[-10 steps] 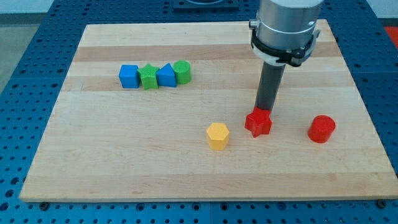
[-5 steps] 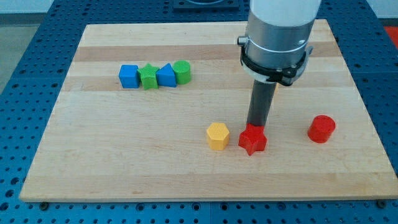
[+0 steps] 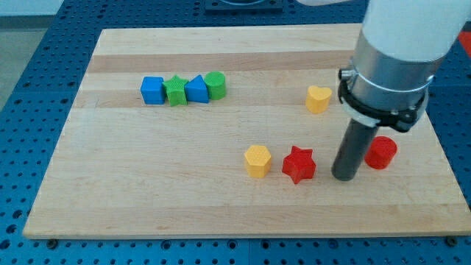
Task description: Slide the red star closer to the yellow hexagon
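Observation:
The red star point(image 3: 299, 163) lies on the wooden board, just to the right of the yellow hexagon point(image 3: 257, 160), with a small gap between them. My tip point(image 3: 344, 177) rests on the board to the right of the red star, a short gap away, and to the left of a red cylinder point(image 3: 381, 152). The rod hides part of the cylinder's left side.
A yellow heart point(image 3: 318, 98) sits above the star, near the arm's body. A row of blocks stands at the upper left: blue cube point(image 3: 152, 90), green star point(image 3: 176, 90), blue block point(image 3: 196, 90), green cylinder point(image 3: 215, 85). The board's point(image 3: 110, 191) bottom edge is near.
The red star slid down and left toward the yellow hexagon. My tip then left the star's top side and moved to its right, uncovering the yellow heart.

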`<state>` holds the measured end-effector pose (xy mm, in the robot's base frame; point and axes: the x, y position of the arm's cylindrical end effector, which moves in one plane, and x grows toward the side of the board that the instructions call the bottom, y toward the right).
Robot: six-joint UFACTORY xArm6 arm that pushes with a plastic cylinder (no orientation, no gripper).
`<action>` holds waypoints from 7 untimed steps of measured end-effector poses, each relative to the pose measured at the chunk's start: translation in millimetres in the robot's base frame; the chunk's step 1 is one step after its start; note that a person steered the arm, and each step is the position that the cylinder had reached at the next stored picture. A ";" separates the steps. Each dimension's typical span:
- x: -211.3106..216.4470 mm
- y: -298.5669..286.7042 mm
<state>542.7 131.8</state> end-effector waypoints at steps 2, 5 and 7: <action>6.7 -24.7; 6.7 -56.4; 6.7 -63.1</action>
<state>549.4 68.8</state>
